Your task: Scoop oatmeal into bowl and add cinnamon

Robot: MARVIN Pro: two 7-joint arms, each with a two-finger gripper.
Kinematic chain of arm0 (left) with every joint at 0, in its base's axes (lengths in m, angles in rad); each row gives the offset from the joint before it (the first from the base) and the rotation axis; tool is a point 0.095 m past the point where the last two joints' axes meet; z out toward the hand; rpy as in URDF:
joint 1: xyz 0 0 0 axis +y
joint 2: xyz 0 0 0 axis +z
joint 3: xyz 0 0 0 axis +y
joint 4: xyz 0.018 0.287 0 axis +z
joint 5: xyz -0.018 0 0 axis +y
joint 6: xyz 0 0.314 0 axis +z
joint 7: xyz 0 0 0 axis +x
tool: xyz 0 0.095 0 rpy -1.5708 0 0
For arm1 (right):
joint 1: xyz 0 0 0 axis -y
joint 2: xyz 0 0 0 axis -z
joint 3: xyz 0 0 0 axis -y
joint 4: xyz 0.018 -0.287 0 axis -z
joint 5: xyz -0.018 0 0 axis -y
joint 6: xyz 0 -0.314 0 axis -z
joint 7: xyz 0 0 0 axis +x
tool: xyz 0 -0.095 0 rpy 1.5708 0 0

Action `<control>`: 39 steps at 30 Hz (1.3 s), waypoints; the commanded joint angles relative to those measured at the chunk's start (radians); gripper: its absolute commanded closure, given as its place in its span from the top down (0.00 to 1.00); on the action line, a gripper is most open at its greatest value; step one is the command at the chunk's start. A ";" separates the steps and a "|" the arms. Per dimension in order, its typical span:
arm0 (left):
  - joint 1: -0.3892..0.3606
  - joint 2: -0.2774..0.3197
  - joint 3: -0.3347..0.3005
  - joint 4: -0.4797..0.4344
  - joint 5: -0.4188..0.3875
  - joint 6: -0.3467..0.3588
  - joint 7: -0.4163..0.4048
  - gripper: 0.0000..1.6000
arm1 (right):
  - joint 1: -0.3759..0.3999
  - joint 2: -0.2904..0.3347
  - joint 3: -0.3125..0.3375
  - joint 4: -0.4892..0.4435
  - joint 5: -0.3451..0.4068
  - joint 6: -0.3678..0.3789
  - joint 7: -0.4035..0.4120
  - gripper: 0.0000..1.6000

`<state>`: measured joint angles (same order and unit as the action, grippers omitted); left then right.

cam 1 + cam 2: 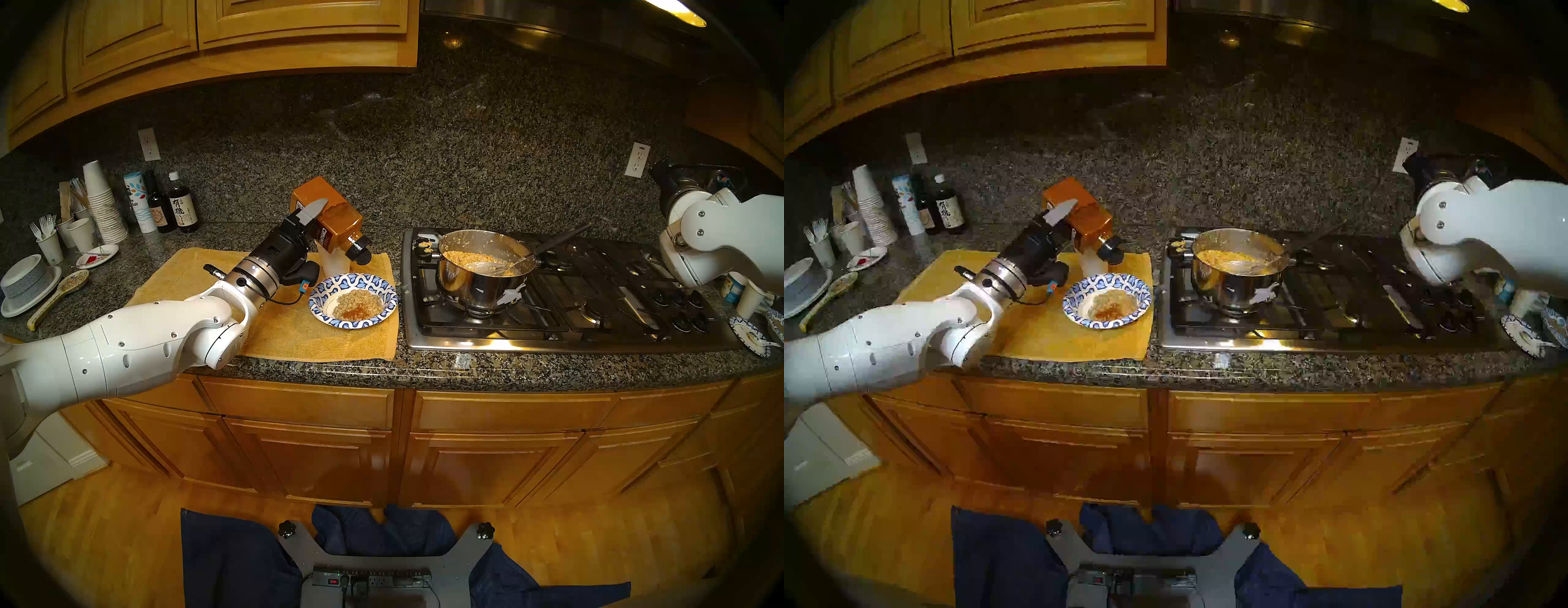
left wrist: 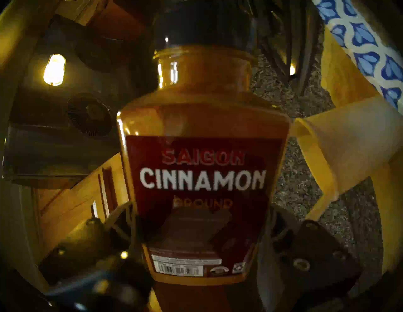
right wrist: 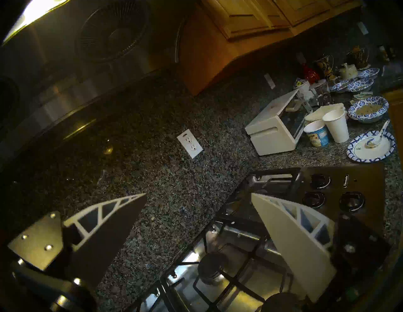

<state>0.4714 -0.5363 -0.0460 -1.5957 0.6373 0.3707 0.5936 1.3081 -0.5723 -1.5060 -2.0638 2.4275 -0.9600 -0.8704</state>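
Head stereo left: the left gripper (image 1: 321,220) is pinching the cinnamon (image 1: 329,216) jar across its body, jar tipped over so the black cap points down and to the right, hanging above the yellow mat (image 1: 297,327) just behind the bowl (image 1: 384,306). The bowl sits on the mat near the counter (image 1: 424,365) edge, with a mound of oatmeal (image 1: 360,302) in the middle and an orange-brown patch of powder on its near side. More of the tan stuff is in the steel pot (image 1: 479,280) on the stove (image 1: 594,335), a spoon lying inside. The right arm is up at the far right edge, well apart from all this.

Head stereo right: basically the same picture, softer and darker. Jar tilted in the left gripper (image 1: 1072,220), cap low, bowl (image 1: 1140,303) below and to the right of it. The dusting on the oatmeal (image 1: 1110,303) shows a bit redder here.

Left wrist: the jar fills the view, label reading "SAIGON CINNAMON GROUND", dark fingers (image 2: 305,250) pressed against both sides of its lower body. The top looks like the black cap but it's too dark to say much. A slice of the blue patterned bowl rim (image 2: 366,43) sits in the top right corner.

Right wrist: the right gripper (image 3: 199,197) is spread wide with nothing between its fingers, over the back corner of the stove (image 3: 239,272), granite wall and an outlet (image 3: 189,143) ahead
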 commanded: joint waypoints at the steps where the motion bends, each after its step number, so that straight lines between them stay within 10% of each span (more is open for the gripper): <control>1: -0.019 0.018 -0.091 -0.103 -0.137 0.021 0.017 0.00 | 0.027 -0.006 0.018 0.010 -0.010 0.000 -0.051 1.00; 19: 0.046 0.093 -0.193 -0.347 -0.596 0.020 -0.015 0.00 | 0.021 -0.007 0.006 0.011 0.015 0.000 -0.007 1.00; 39: 0.117 0.249 -0.256 -0.424 -1.081 0.013 -0.022 0.00 | 0.020 -0.009 -0.002 0.010 0.037 0.000 0.002 1.00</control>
<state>0.5942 -0.3481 -0.2483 -1.9900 -0.3378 0.4011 0.5536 1.3067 -0.5732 -1.5245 -2.0634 2.4697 -0.9600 -0.8636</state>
